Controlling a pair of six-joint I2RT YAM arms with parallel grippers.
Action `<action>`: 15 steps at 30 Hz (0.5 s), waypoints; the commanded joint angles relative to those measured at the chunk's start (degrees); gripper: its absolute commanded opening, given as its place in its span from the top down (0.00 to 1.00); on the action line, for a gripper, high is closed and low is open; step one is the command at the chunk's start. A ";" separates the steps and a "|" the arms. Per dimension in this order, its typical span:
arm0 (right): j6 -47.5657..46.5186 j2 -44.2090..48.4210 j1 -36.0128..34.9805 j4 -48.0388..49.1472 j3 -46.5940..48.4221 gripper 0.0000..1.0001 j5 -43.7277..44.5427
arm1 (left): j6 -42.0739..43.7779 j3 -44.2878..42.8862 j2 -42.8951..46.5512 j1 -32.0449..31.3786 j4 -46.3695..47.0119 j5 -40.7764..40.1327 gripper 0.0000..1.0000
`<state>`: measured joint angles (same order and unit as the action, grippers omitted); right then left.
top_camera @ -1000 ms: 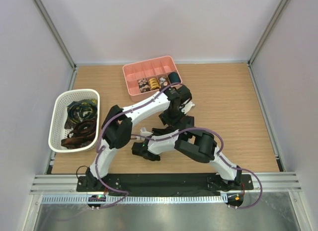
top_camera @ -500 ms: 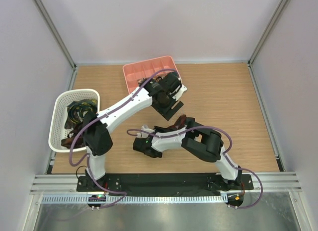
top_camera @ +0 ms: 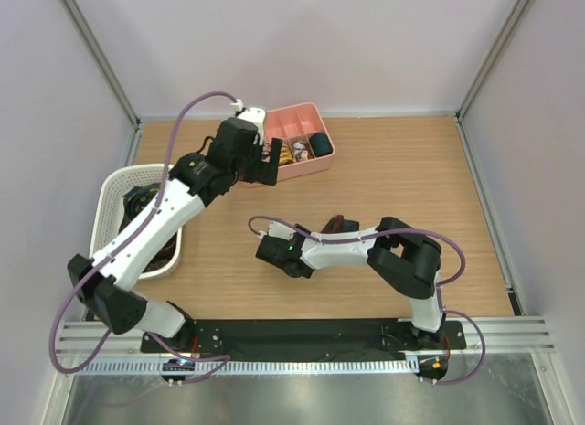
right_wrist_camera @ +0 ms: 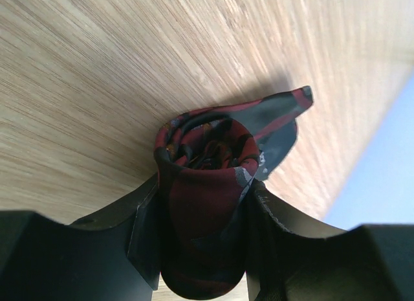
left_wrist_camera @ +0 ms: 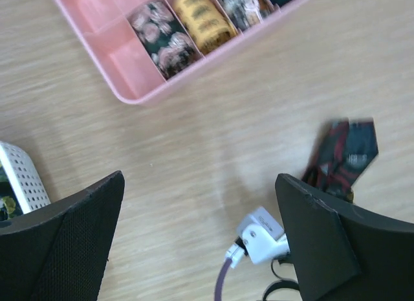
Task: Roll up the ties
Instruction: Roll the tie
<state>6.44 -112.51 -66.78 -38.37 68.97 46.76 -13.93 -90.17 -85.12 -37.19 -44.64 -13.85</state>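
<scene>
Pink tray, four coils, one red tie

Soft, bright, even light falls from above in the top view, leaving only faint, diffuse shadows on the table. Motion blur smears the left wrist view, the pink tray included. In the right wrist view the rolled tie is sharp and casts a soft shadow; the far corner blurs pale.
</scene>
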 commanded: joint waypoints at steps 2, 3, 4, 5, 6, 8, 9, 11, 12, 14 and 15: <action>2.79 3.43 1.74 6.81 -3.31 0.92 -14.15 | -8.82 6.84 8.36 0.71 9.30 -9.26 0.00; 2.62 4.05 2.09 7.17 -3.75 0.92 -14.94 | -9.70 8.85 10.13 1.24 11.92 -10.14 0.00; 2.62 5.01 2.36 7.52 -4.19 0.93 -16.69 | -10.40 12.27 11.72 1.59 13.43 -11.28 0.00; 2.62 5.63 3.14 8.39 -5.15 0.93 -17.31 | -11.80 14.21 15.13 1.85 14.83 -11.38 0.00; 2.53 6.24 3.50 8.83 -5.60 0.94 -18.19 | -12.43 15.80 16.64 2.73 17.37 -11.47 0.00; 2.53 7.91 4.81 9.97 -6.82 0.94 -20.91 | -13.83 19.74 20.58 3.26 19.06 -11.20 0.00; 2.61 8.44 5.26 10.24 -7.09 0.95 -21.88 | -14.27 20.64 21.48 3.61 19.94 -11.20 0.00; 2.62 9.93 6.13 11.03 -7.97 0.95 -24.68 | -14.89 23.27 24.02 3.97 20.12 -11.38 0.00; 2.44 10.46 7.27 11.30 -8.23 0.95 -25.75 | -14.98 24.33 24.99 4.05 20.47 -11.38 0.00; 2.70 11.43 8.33 12.43 -9.20 0.96 -29.60 | -15.24 26.79 26.84 4.14 21.35 -11.90 0.00; 2.96 12.48 9.03 12.79 -9.55 0.96 -31.28 | -16.20 29.85 28.85 4.14 22.48 -11.99 0.00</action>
<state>6.44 -101.71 -58.87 -29.67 61.56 29.41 -27.11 -64.47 -59.44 -33.28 -27.77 -23.77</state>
